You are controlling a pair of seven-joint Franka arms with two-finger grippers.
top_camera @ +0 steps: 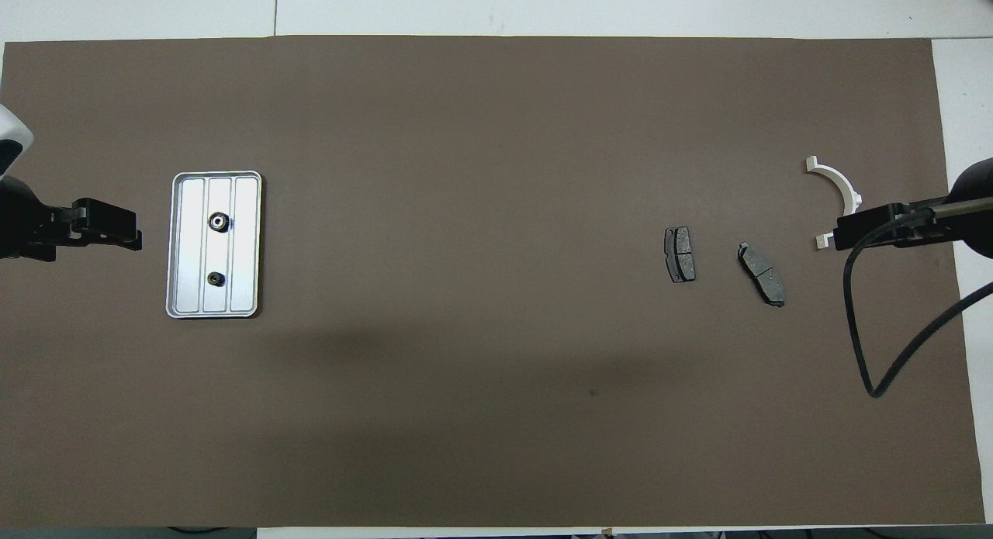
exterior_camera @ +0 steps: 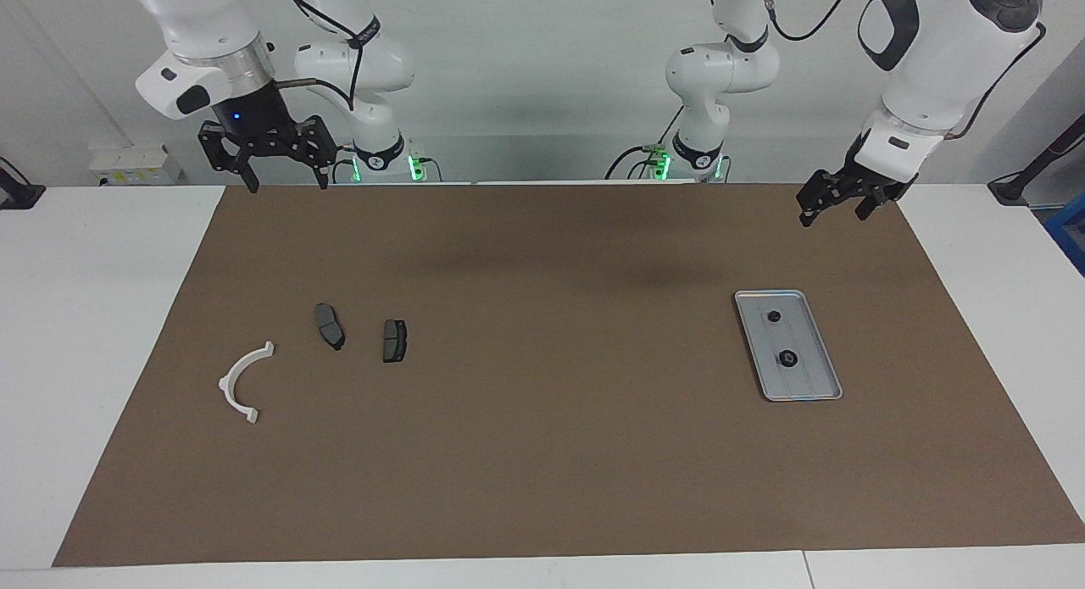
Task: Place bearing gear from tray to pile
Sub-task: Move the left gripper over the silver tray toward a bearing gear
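The silver tray (exterior_camera: 809, 377) (top_camera: 247, 244) lies on the brown mat toward the left arm's end. Two small dark round gears rest in it: a larger one (exterior_camera: 787, 358) (top_camera: 219, 222) and a smaller one (exterior_camera: 773, 316) (top_camera: 216, 278) nearer the robots. The pile sits toward the right arm's end: a white half-ring bracket (exterior_camera: 242, 381) (top_camera: 838, 184) and two dark grey pads (exterior_camera: 330, 326) (exterior_camera: 394, 341) (top_camera: 762, 274) (top_camera: 680, 254). My left gripper (exterior_camera: 833, 216) (top_camera: 132, 233) hangs open in the air beside the tray, holding nothing. My right gripper (exterior_camera: 286, 185) (top_camera: 842, 235) hangs open and empty, raised, by the pile.
The brown mat (exterior_camera: 542, 453) covers most of the white table. A black cable (top_camera: 861, 322) loops down from the right arm over the mat's end. In the overhead view the raised right gripper covers part of the bracket.
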